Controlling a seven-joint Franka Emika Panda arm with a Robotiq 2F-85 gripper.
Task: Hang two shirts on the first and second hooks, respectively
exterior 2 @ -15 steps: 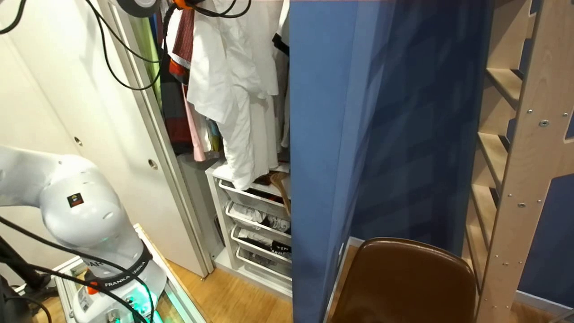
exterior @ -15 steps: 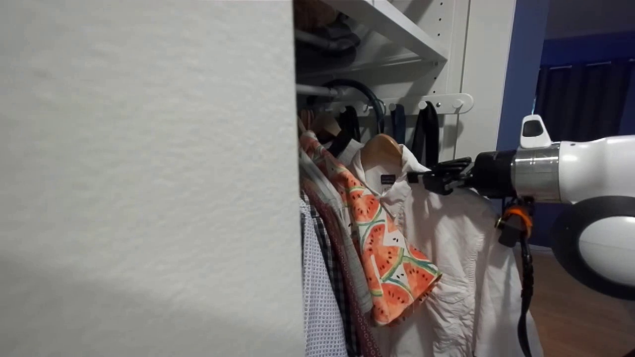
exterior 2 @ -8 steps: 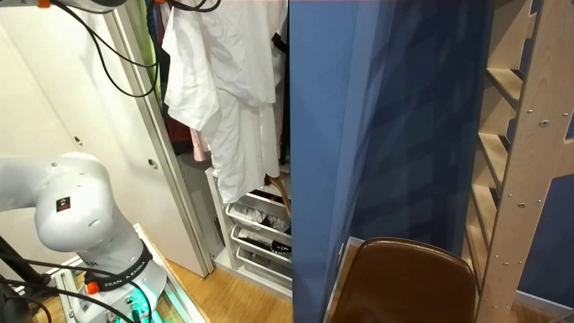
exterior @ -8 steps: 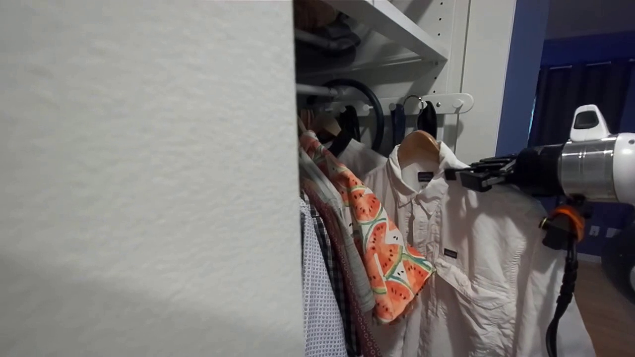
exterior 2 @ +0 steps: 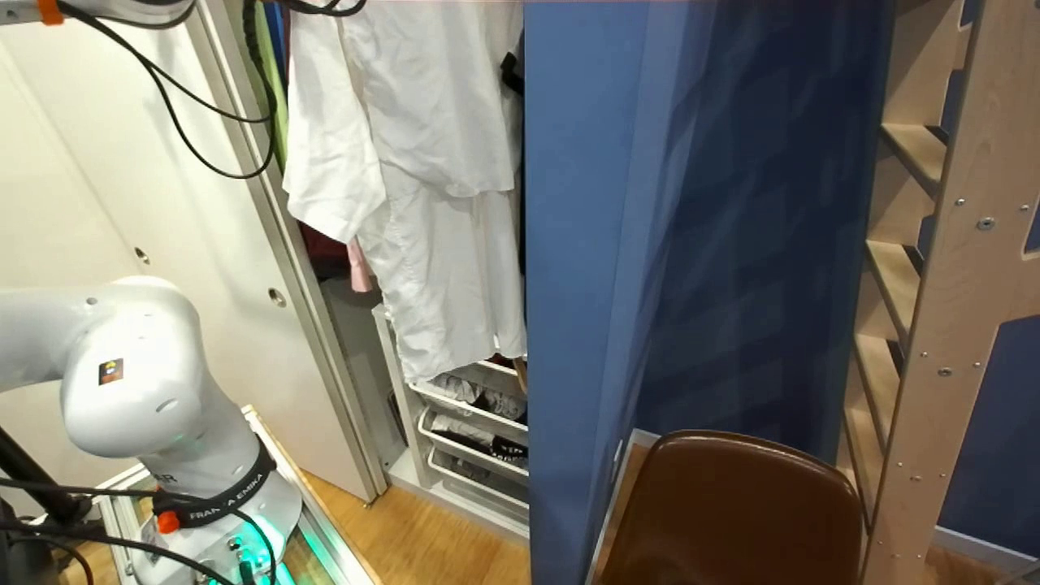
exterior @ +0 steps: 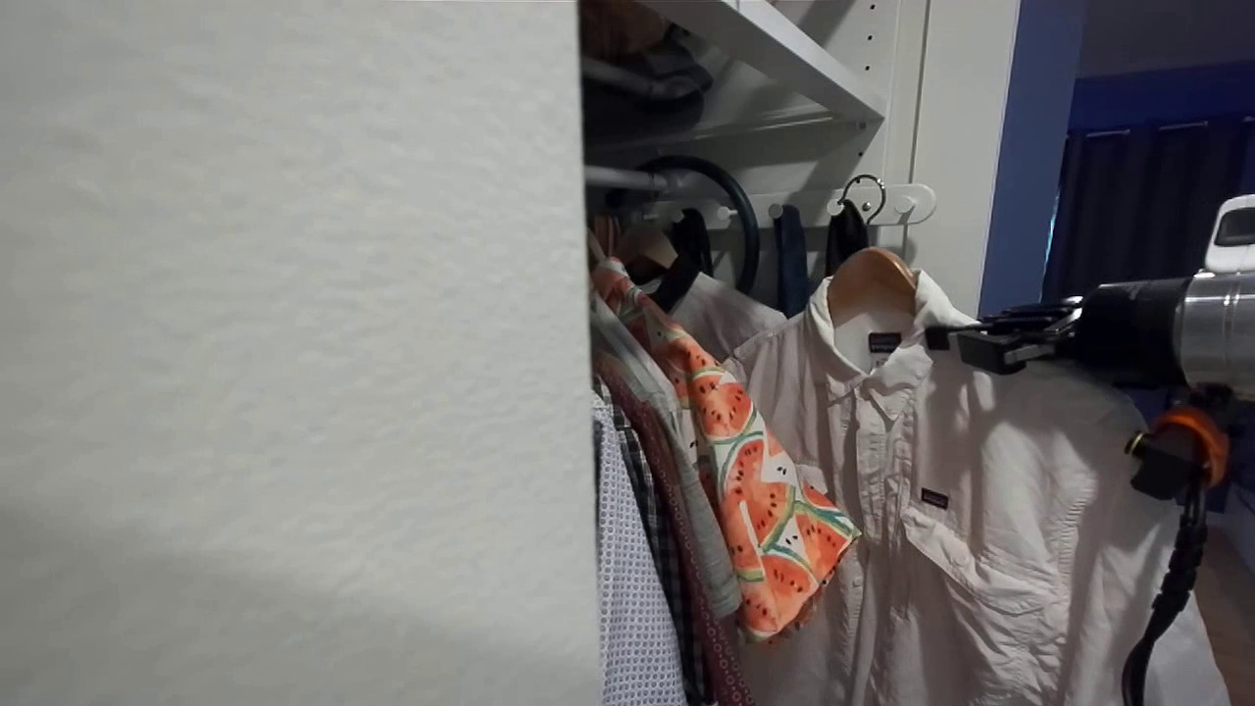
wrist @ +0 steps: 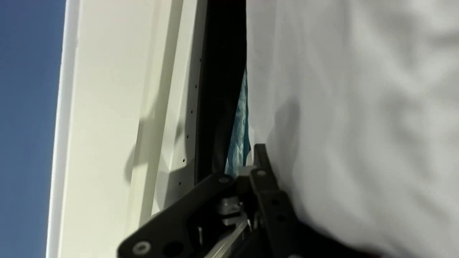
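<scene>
The white shirt (exterior: pixel 843 549) hangs on its wooden hanger (exterior: pixel 876 277). It also shows in another exterior view (exterior 2: pixel 439 260) and fills the right of the wrist view (wrist: pixel 358 100). My gripper (exterior: pixel 947 338) is shut on its shoulder beside the collar; in the wrist view (wrist: pixel 252 161) one finger lies over the cloth. The hanger's metal hook appears level with the rail, between two white wall hooks (exterior: pixel 907 206) (exterior: pixel 836 208); I cannot tell whether it touches. The orange watermelon-print shirt (exterior: pixel 770 490) hangs left of the white shirt, partly overlapping it.
A white rail (exterior: pixel 887 204) bears several white hooks; dark straps (exterior: pixel 845 235) hang from some. A shelf (exterior: pixel 784 59) is above. Other garments (exterior: pixel 637 549) are at left. The blue wall (exterior 2: pixel 577 244) stands beside the closet, with drawers (exterior 2: pixel 479 422) below the shirt.
My gripper and the white shirt have moved right in an exterior view, past the dark straps, and its front has turned more into view. The hanger's hook is now nearer the rail's right end.
</scene>
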